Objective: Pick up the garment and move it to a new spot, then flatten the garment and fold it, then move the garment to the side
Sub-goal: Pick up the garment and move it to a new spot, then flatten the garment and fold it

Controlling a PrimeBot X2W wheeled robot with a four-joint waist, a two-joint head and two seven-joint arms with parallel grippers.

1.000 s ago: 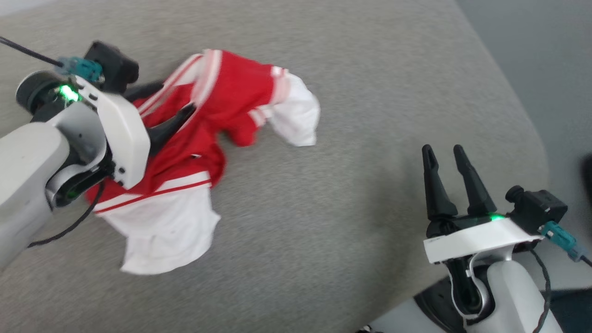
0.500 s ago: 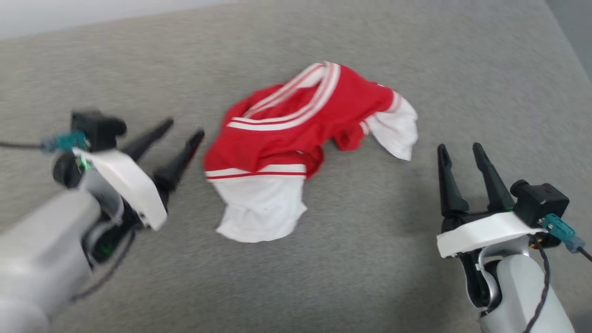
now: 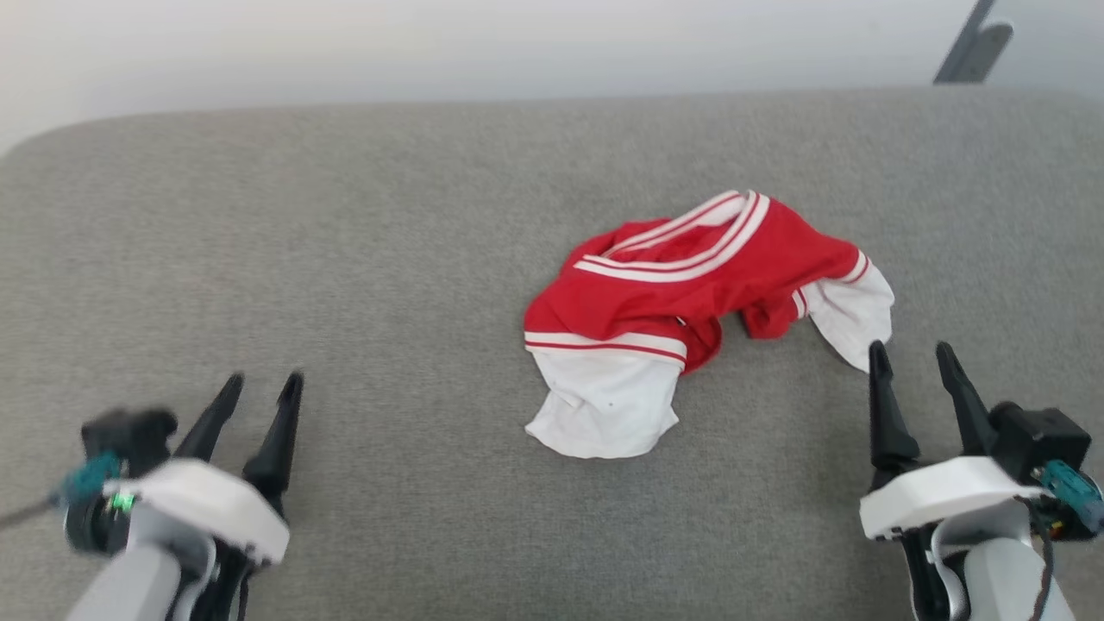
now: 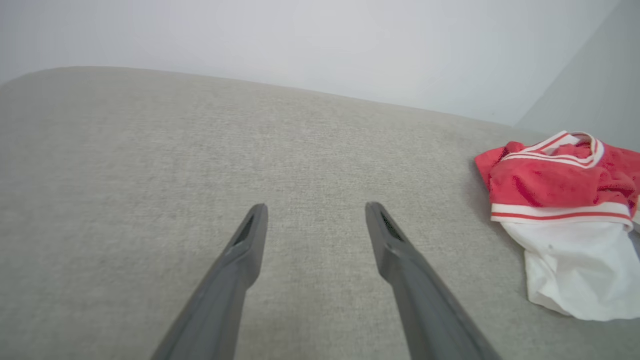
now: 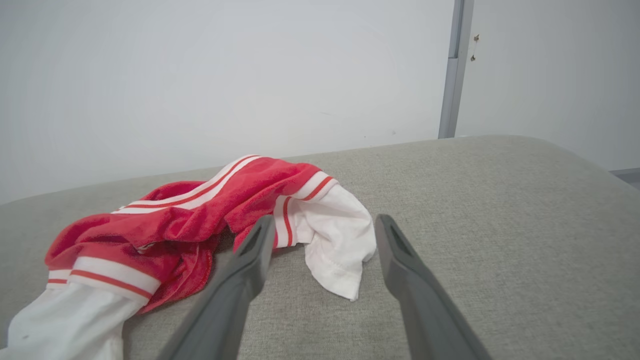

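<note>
Both stood released and empty: right claw (image 3: 911, 347) just beside shirt (image 3: 690, 285), at its white sleeve; left claw (image 3: 265, 377) well apart. Shirt lay bunched, long axis crosswise.

Bright, flat, diffuse light; soft shadows only.
Noted faint soft shadow under the garment (image 3: 690, 285) on the grey surface (image 3: 345, 259), darkest beneath its near folds. Head view soft throughout, smeared worst at the left gripper (image 3: 266, 379); wall (image 3: 517, 43) washed out pale. Wrist views sharper on the cloth, close fingers (image 4: 240, 265) out of focus, far surface edge bowed by wide lens.
</note>
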